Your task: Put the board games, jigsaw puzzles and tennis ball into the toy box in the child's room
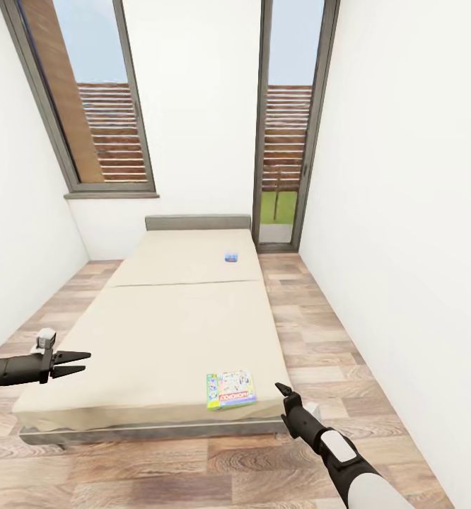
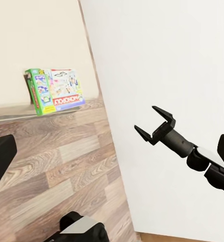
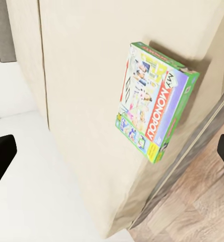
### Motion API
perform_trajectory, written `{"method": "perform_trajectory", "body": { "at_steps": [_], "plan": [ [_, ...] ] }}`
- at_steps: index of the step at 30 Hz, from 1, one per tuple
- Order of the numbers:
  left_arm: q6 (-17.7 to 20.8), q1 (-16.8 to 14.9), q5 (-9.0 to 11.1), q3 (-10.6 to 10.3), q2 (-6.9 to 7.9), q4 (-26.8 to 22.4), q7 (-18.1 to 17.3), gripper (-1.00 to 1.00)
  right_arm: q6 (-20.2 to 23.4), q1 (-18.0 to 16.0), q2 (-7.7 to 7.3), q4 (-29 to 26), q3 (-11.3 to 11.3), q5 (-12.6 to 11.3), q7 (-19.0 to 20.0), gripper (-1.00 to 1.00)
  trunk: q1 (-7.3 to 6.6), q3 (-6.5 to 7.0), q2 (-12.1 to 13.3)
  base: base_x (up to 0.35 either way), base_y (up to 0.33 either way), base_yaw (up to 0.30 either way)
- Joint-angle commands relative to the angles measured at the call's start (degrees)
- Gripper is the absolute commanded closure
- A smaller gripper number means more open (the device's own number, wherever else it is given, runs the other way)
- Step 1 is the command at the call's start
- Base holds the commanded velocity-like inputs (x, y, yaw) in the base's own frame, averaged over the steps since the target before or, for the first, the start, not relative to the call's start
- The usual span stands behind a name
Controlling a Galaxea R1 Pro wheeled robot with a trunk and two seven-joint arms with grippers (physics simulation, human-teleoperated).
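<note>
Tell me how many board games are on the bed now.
2: the Monopoly box near the bed's foot edge by the right gripper, and a small blue box toward the headboard.

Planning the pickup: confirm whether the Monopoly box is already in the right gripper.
No: the Monopoly box lies flat on the bed, apart from the open right gripper.

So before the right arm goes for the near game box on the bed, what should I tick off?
1. Near game box lies flat by the bed's foot edge: ok.
2. Right gripper open: ok.
3. Right gripper beside the box, not touching: ok.
4. Left gripper open, holding nothing: ok.
5. Far game box also on the bed: ok.
6. Bin within reach: cannot tell.
</note>
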Motion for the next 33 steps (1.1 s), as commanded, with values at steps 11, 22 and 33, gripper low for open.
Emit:
{"method": "perform_trajectory", "body": {
  "at_steps": [11,22,33],
  "plan": [
    [0.59,-0.04,-0.48,0.33,-0.05,0.07,-0.34,-1.0,0.02,-0.03,-0.01,-0.02,-0.22,0.27,0.07,-1.0,2.42,-2.04,-4.47,0.0,0.0,0.0],
    [0.6,-0.04,-0.52,0.33,-0.4,0.08,-0.34,-1.0,-8.76,-0.03,0.01,2.53,-0.01,0.31,0.07,-1.0,4.84,-4.02,-8.88,0.0,0.0,0.0],
    [0.59,0.0,-0.56,0.33,-0.9,0.08,-0.34,-1.0,-9.4,-0.03,0.03,3.17,0.04,0.27,5.15,-1.0,7.26,-5.99,-13.29,0.0,0.0,0.0]
  ]
}}
